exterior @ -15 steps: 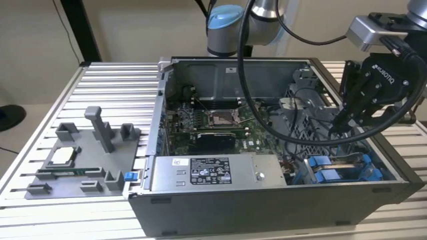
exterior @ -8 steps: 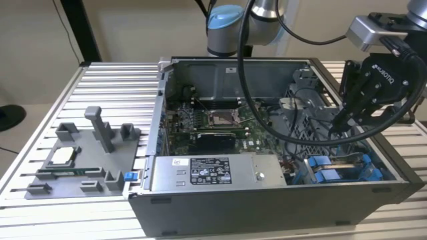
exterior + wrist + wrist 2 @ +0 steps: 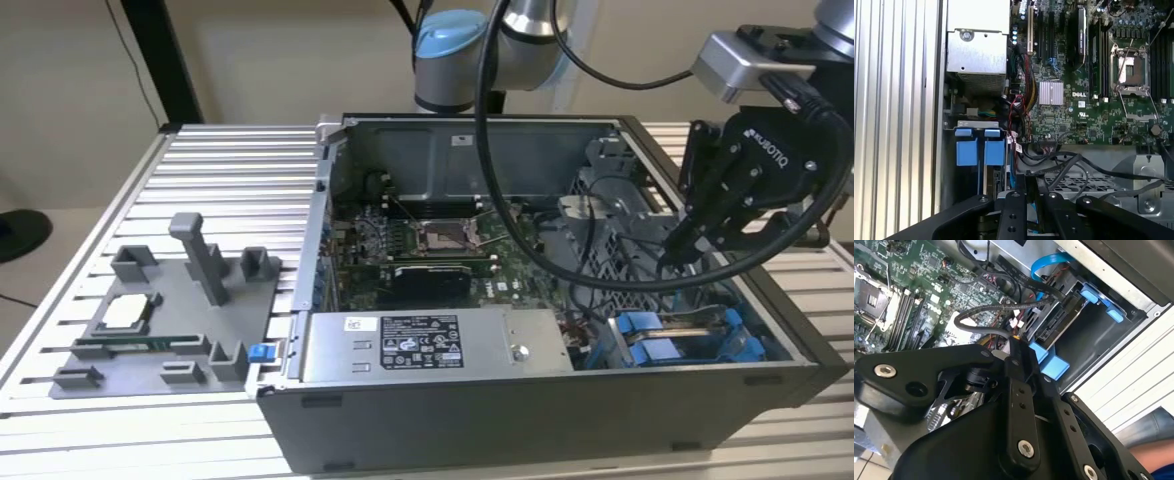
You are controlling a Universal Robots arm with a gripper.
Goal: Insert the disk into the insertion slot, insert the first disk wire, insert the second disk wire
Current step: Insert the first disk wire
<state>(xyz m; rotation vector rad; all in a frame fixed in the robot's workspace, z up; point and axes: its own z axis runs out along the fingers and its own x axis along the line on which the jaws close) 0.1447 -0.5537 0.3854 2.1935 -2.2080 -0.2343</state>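
- Disk (image 3: pixel 654 348), known in the exterior view by its blue caddy, appears already seated in the insertion slot (image 3: pixel 727 322), at the computer case's (image 3: pixel 534 420) near corner on the exterior view's right. The gripper (image 3: pixel 678 248) hangs just above it, claw tips pressed together. I judge the work to be at the wire stage.
- In the second wrist view, the disk's connector end (image 3: pixel 1054 325) faces out of the insertion slot (image 3: pixel 1099 340). Black cables (image 3: pixel 994 310) and a blue flat cable (image 3: pixel 1054 262) run close by, and the gripper (image 3: pixel 1018 347) is near that end. Whether any plug is seated, or whether the tips pinch a thin wire, I cannot make out. Seating a wire would call for squaring its plug to the connector edge and pushing straight in.
- In the first wrist view, blue caddy tabs (image 3: pixel 976 150) stand near the power-supply box (image 3: pixel 976 50), beside the motherboard (image 3: pixel 1079 110). The gripper (image 3: pixel 1030 181) is cut off by the picture's edge, and cables run to the right of the disk's caddy.
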